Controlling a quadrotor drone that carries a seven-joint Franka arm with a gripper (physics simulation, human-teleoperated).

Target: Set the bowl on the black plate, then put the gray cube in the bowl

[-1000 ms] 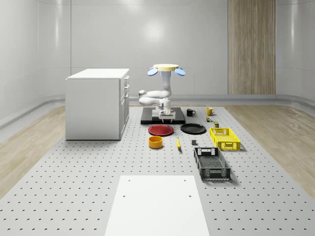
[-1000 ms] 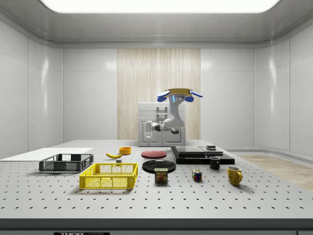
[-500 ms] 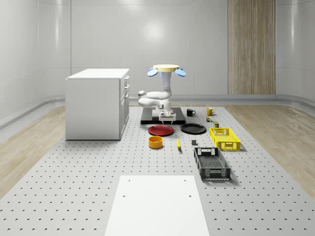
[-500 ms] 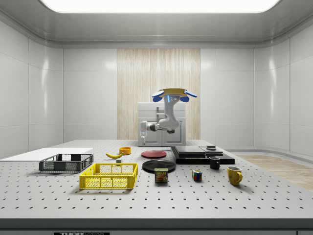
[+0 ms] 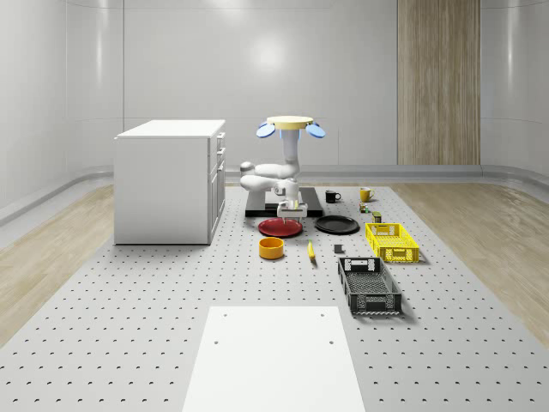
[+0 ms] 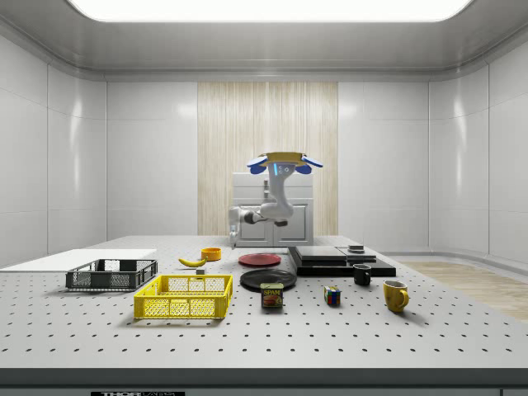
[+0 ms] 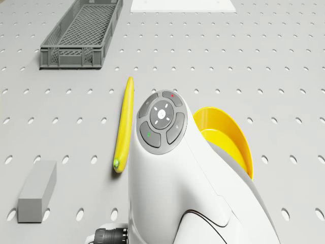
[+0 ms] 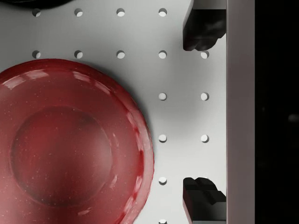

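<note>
So the drone (image 5: 289,123) hovers, fingers (image 8: 203,30) spread and empty over bench (image 8: 182,116) beside the red plate (image 8: 65,140); the yellow bowl (image 5: 272,247) sits beyond them, ungrasped. Next: reach it.

A simulated robotics lab: a perforated optical-breadboard floor (image 5: 129,326) with a regular hole grid, bare pale wall panels (image 5: 171,77), a wood-slat panel (image 5: 437,81) at one o'clock in the whole-scene view, a white cabinet (image 5: 167,184) at ten o'clock, and a ceiling light panel (image 6: 268,8).
</note>
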